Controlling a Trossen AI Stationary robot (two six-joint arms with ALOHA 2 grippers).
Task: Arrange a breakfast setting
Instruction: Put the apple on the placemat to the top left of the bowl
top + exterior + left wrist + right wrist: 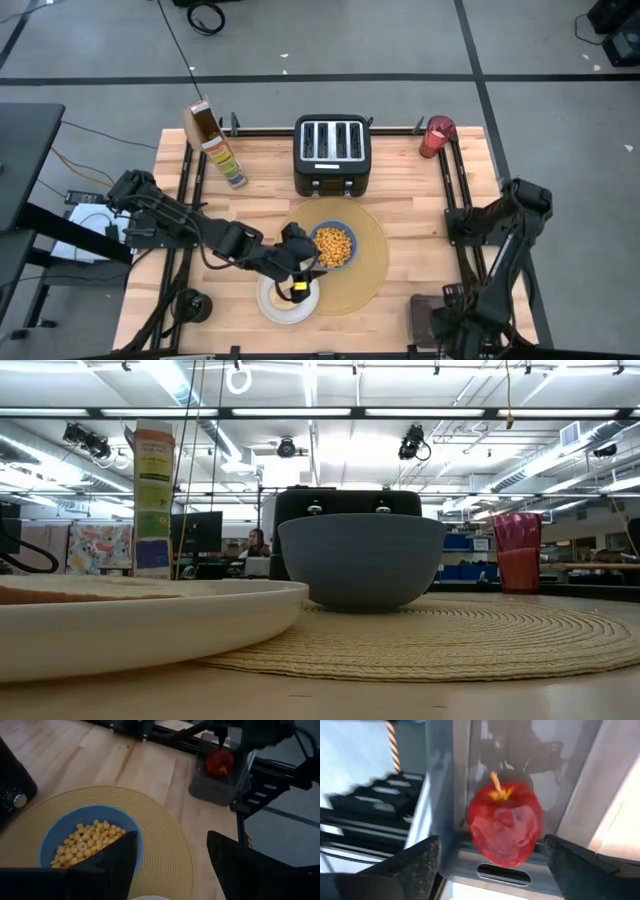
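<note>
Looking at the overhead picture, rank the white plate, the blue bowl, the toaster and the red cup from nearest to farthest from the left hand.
1. White plate: right under the left hand, at the table's front.
2. Blue bowl: just beyond, on the mat.
3. Toaster: toward the back, middle.
4. Red cup: back right corner.

grey floor (90, 45) with dark tape lines; ceiling strip lights (330, 412); perhaps blue bins (470, 572) behind.

Both arms (190, 225) are dark, jointed, with black cabling.
</note>
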